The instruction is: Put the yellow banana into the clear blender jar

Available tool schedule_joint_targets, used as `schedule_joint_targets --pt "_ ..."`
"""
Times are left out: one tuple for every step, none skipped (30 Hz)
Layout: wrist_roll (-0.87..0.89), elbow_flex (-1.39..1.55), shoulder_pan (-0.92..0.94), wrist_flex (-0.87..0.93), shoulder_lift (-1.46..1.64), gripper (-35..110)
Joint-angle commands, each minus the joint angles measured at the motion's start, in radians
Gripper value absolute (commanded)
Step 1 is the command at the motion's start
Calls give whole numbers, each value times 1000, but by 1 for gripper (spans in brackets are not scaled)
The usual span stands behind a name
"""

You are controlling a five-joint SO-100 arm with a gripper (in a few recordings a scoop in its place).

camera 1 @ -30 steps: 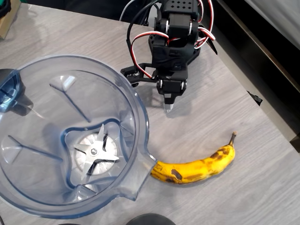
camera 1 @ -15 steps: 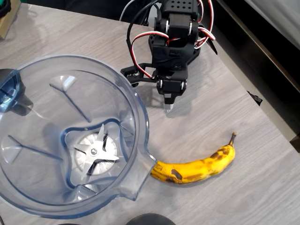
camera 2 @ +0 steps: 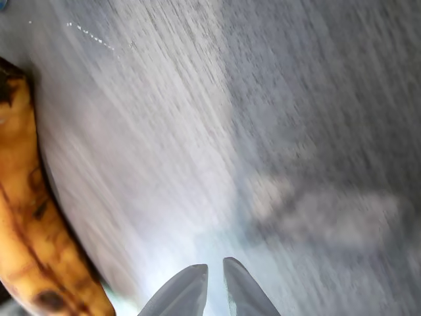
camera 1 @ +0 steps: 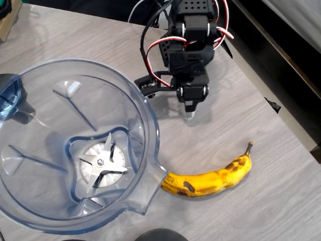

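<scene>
The banana (camera 1: 208, 179) lies flat on the grey wood-grain table (camera 1: 261, 201), curved, with brown spots and its thin dark stem pointing up and to the right in the overhead view. Its blunt end sits just beside the spout of the blender jar (camera 1: 150, 165), which stands to the left with its wide open mouth facing up and silver blades (camera 1: 103, 163) at the bottom. Above the banana in that view, and apart from it, the black arm's gripper (camera 1: 189, 116) points down at bare table, holding nothing. In the wrist view the banana (camera 2: 33, 230) runs along the left edge, and the two pale fingertips of the gripper (camera 2: 215, 289) stand nearly together with only a thin gap between them.
</scene>
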Motion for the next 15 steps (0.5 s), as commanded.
schedule_joint_targets --pt "25 9 -43 -26 32 0" --pt "28 9 -58 -31 32 0" --pt "37 9 -69 -40 32 0" --pt "46 9 -75 -51 32 0" --pt "52 9 -77 -58 32 0" --pt "52 9 -86 -63 32 0" --pt "57 9 -92 -72 32 0" --pt "64 8 -109 -81 34 0" --pt "66 2 -133 -87 35 0" --pt "74 -14 -150 -100 35 0" --pt "80 -34 -164 -112 35 0" --pt "80 -61 -173 -126 32 0" --pt "80 -98 -181 -143 18 0" --pt "91 -146 -187 -164 -17 0" --pt "103 -212 -193 -183 -84 0"
